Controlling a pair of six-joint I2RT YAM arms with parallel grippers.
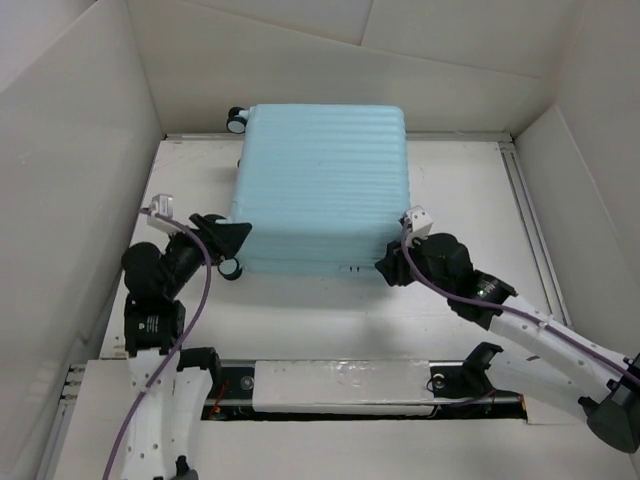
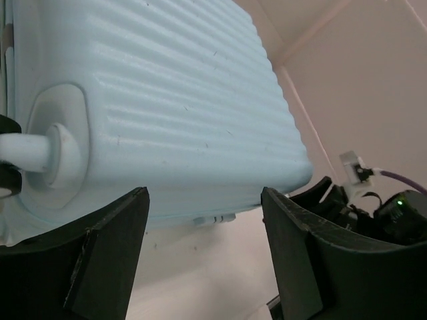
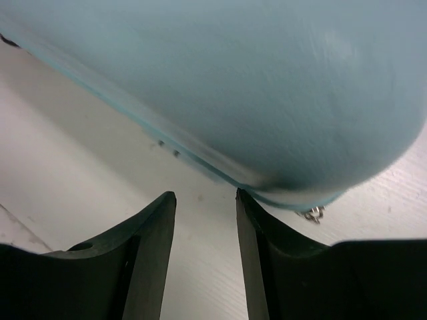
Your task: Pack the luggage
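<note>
The luggage (image 1: 320, 185) lies flat and closed on the table, its pale aqua ribbed shell facing up. My left gripper (image 1: 238, 238) is at its near-left corner, just above a caster wheel (image 1: 230, 268). In the left wrist view the ribbed luggage (image 2: 167, 100) fills the top, and the left gripper (image 2: 203, 200) is open with the luggage's lower edge between its fingers (image 2: 107, 253). My right gripper (image 1: 388, 265) is at the near-right corner. In the right wrist view the right gripper (image 3: 205, 197) is open and empty just below the luggage (image 3: 233, 87), one fingertip close to the lower seam, and a zipper pull (image 3: 312, 213) hangs there.
White walls (image 1: 70, 180) box in the table on the left, back and right. A metal rail (image 1: 525, 220) runs along the right side. Another caster wheel (image 1: 237, 120) sticks out at the far-left corner. The right arm (image 2: 393, 213) shows past the luggage's corner in the left wrist view.
</note>
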